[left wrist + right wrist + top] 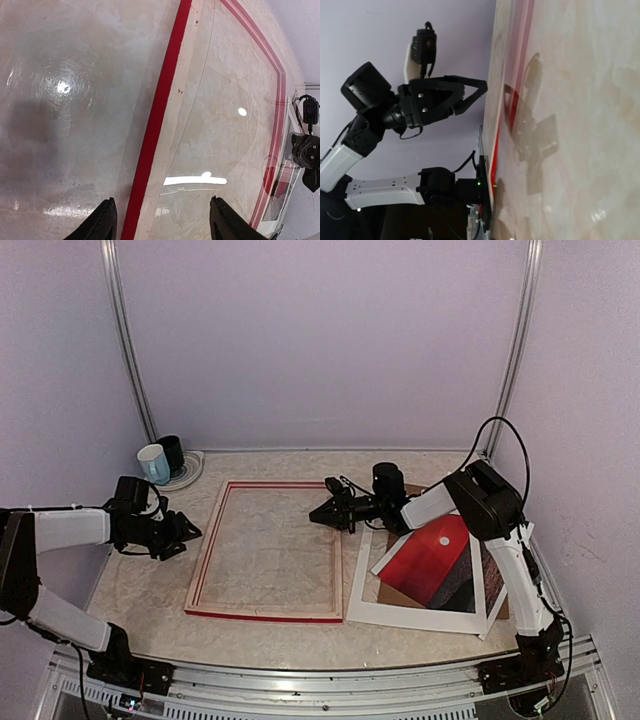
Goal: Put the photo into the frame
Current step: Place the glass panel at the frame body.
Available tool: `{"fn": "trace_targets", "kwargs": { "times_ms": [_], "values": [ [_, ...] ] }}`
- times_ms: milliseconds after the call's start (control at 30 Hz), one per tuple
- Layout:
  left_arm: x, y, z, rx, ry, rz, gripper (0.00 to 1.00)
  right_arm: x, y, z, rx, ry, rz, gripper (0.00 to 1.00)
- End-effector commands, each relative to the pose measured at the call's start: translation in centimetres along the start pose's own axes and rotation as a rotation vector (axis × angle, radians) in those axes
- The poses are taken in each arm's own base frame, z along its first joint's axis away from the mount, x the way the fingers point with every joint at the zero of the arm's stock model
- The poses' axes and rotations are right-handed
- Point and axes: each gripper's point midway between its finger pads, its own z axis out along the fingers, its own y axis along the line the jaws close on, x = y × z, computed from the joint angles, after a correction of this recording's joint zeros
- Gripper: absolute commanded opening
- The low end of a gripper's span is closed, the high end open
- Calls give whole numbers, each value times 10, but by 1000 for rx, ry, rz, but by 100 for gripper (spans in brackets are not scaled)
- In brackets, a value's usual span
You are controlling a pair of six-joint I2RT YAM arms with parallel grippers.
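frame (268, 615): flat on bench (150, 590), centre-left | photo (432, 558): right of frame, tilted, on brown board (395, 592) and white mat (400, 616), beneath right arm | left hand (185, 532): fingers apart, just beside frame's left rail | right hand (318, 514): fingers together, over frame's right rail, near its far corner

The top view hangs high over the near edge of the table (150, 590), looking down across all of it, the frame (262, 614) at centre. The left wrist view sits low and close, facing across the frame's rail, with what seems the right gripper (301, 150) at its right edge. The right wrist view, rolled sideways, skims the table toward the left gripper (474, 98) at upper left. All three share the frame.
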Motion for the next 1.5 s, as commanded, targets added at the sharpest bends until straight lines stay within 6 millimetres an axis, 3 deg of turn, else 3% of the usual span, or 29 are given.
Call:
{"fn": "trace_targets", "kwargs": {
  "times_ms": [0,467,1033,1467],
  "values": [
    [-5,-6,-8,12,-9,30,63,-2,16,-1,-58,16,-55,7],
    [2,5,-8,-20,-9,25,63,3,29,-5,-117,13,-48,6],
    [-12,6,-17,-30,-51,18,63,14,10,2,-104,25,-6,6],
    [-7,10,-15,-30,-41,8,63,14,1,4,-110,19,10,6]
  ]
}}
